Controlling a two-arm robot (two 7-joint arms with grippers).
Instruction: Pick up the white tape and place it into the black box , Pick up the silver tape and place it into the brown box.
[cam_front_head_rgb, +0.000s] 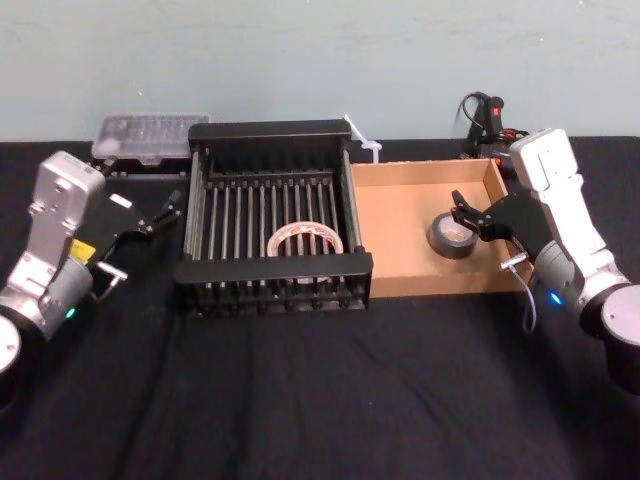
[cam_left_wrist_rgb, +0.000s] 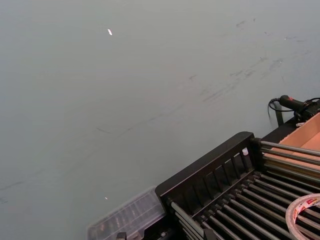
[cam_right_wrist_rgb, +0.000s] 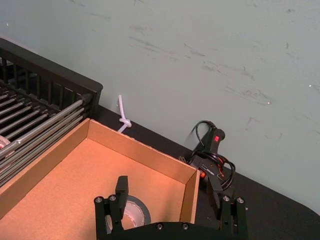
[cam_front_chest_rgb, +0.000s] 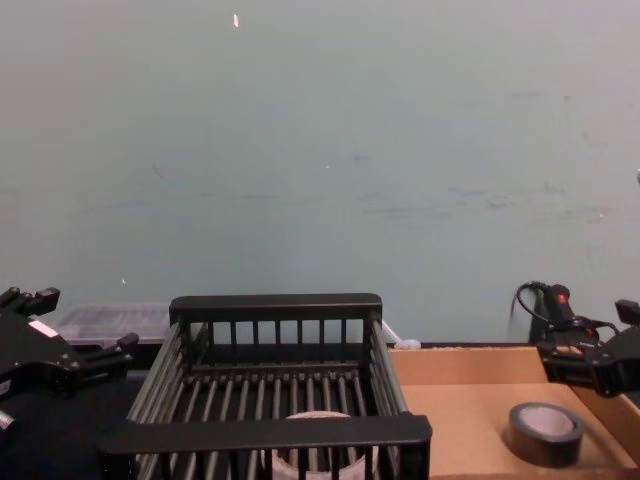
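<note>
Lying in the black box (cam_front_head_rgb: 272, 268): the white tape (cam_front_head_rgb: 305, 240), which rested flat on the barred floor near the front wall;
Brown box (cam_front_head_rgb: 400, 235): stood against the right side of the black box;
Silver tape (cam_front_head_rgb: 450, 238): lay flat on the brown box's floor, right of the black box, gripped by nothing;
Right gripper (cam_front_head_rgb: 460, 208): hung right of the black box, just by the silver tape; fingers were spread, empty;
Left gripper (cam_front_head_rgb: 165, 213): hung left of the black box; fingers were spread, empty
</note>
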